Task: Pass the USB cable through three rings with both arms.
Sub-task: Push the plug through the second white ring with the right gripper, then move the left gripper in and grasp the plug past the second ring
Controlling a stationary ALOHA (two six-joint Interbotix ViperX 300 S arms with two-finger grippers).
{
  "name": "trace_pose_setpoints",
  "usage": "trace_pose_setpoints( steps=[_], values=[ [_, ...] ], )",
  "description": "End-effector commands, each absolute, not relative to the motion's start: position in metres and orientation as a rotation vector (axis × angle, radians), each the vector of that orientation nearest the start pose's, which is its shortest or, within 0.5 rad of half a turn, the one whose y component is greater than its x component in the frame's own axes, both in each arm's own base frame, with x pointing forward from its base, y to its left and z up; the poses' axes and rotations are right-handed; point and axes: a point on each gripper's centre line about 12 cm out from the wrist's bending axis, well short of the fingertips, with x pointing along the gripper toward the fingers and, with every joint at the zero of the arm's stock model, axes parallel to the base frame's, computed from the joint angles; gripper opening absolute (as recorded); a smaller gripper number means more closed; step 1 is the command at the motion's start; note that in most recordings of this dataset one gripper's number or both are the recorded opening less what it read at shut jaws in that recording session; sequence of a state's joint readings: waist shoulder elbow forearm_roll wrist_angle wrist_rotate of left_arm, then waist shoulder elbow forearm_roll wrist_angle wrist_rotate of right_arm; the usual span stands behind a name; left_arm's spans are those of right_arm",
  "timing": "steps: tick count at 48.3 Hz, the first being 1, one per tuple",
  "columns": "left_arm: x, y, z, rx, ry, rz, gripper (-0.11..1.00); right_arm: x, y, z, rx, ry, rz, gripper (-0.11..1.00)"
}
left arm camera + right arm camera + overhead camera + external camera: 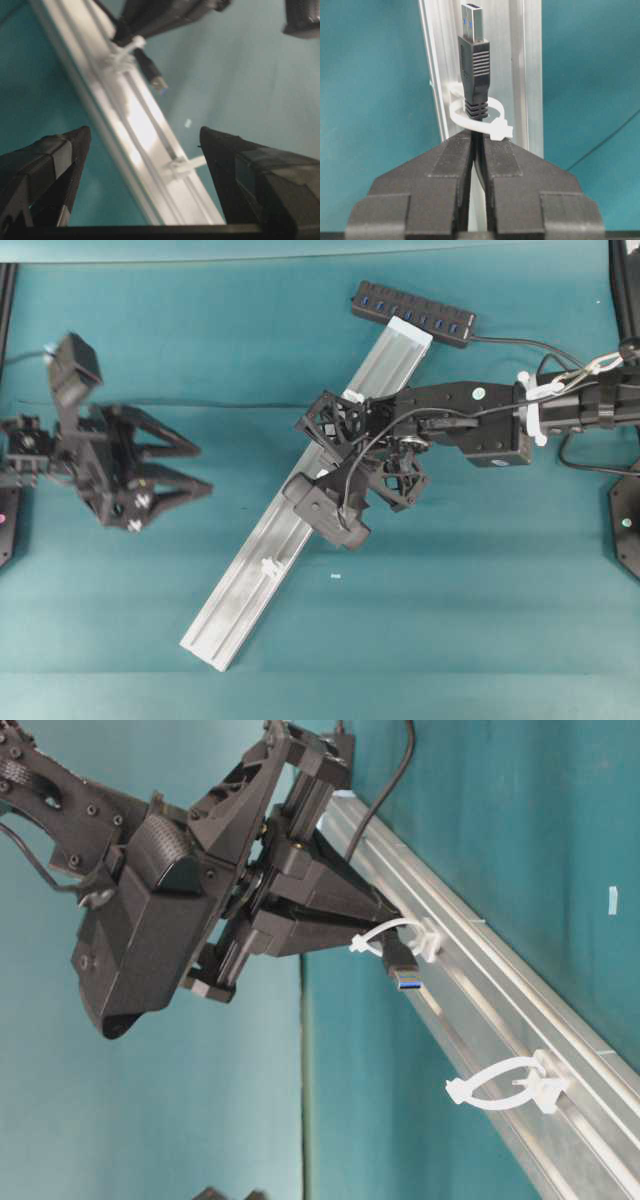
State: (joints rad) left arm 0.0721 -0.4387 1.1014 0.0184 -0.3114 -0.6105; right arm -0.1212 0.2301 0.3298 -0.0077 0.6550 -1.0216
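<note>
Right wrist view shows me the right claw (477, 145) pinched tight on the USB cable (475, 75). My two fingers (435, 175) are pressed close together with only the thin black cord between them. The plug sticks straight out past my fingertips, and its silver end with a bit of blue points away from me, along the silver rail (532, 75). A white ring (477, 115) sits just in front of my fingertips, and the plug's black body goes right through it.

From the table-level view I see the same thing from the side. The plug (400, 965) hangs just out of that ring (395, 935), tipped down a little, with my right claw close behind it. The next ring (505, 1085) is further down the rail and has nothing in it.

From the overhead view, my left claw (195, 468) is off to the left side of the green table (450, 620), well apart from the rail (250, 570). Its fingers are spread wide and hold nothing. The black hub bar (412, 313) lies at the far end of the rail.

My left wrist view looks between its two wide fingers (47, 165) at the rail, the plug (152, 75) and the empty ring (182, 165).
</note>
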Motion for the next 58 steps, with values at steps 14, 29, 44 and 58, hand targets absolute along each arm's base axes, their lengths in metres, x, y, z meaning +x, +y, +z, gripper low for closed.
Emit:
trace_pose_setpoints(
  steps=[14, 29, 44, 58],
  values=[
    [0.321, 0.018, 0.184, -0.601, 0.253, 0.130, 0.95, 0.423, -0.054, 0.143, -0.751, 1.133, 0.450, 0.06],
    [0.357, 0.020, 0.150, -0.600, 0.304, 0.144, 0.95, 0.422, -0.054, 0.145, -0.747, 1.134, 0.447, 0.06],
    [0.382, 0.022, 0.139, -0.597, 0.315, 0.147, 0.95, 0.423, -0.055, 0.145, -0.748, 1.130, 0.444, 0.06],
    [0.389, 0.022, 0.132, -0.595, 0.331, 0.152, 0.95, 0.423, -0.054, 0.145, -0.747, 1.130, 0.444, 0.06]
  ],
)
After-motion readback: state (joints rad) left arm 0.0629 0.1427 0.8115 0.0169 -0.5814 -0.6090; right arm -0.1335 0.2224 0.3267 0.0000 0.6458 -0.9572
